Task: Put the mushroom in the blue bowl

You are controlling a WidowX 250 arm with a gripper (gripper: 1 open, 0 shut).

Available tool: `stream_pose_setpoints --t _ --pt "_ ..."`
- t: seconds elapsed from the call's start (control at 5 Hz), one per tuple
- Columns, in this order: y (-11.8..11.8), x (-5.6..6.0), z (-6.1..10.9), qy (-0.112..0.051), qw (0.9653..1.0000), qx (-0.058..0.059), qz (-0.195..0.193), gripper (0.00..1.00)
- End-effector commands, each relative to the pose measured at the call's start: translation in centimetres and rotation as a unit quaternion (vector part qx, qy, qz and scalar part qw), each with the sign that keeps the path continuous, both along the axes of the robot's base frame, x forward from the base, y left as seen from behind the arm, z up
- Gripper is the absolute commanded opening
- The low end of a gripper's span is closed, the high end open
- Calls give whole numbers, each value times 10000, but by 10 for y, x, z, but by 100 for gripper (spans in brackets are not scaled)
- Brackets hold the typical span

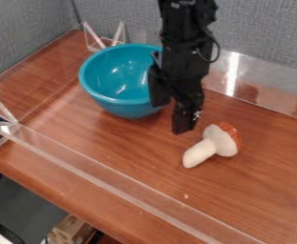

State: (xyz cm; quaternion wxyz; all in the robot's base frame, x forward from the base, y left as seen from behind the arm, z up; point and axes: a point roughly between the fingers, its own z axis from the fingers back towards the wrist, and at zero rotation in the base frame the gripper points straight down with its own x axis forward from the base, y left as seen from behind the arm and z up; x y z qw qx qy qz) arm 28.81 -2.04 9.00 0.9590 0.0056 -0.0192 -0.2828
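No readable writing anywhere. Claw (171, 108) wide open, empty, between blue bowl (117, 81) and mushroom (211, 145) lying on tabletop (100, 152).

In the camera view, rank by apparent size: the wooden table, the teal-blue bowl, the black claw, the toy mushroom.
1. Brown wooden table, largest by far.
2. Round glossy teal-blue bowl.
3. Black claw, open, pointing down; it partly covers the bowl, so its rank against the bowl is unsure.
4. Small toy mushroom with cream stem and orange-brown cap, smallest.
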Motion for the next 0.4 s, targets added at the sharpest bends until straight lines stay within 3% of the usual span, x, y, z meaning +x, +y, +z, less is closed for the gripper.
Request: stream_pose_setpoints --t 0.0,0.2 --pt "-10 4 0 -246 9995 -114 -130 100" --pt "-19 6 -21 -179 9994 -147 -238 100"
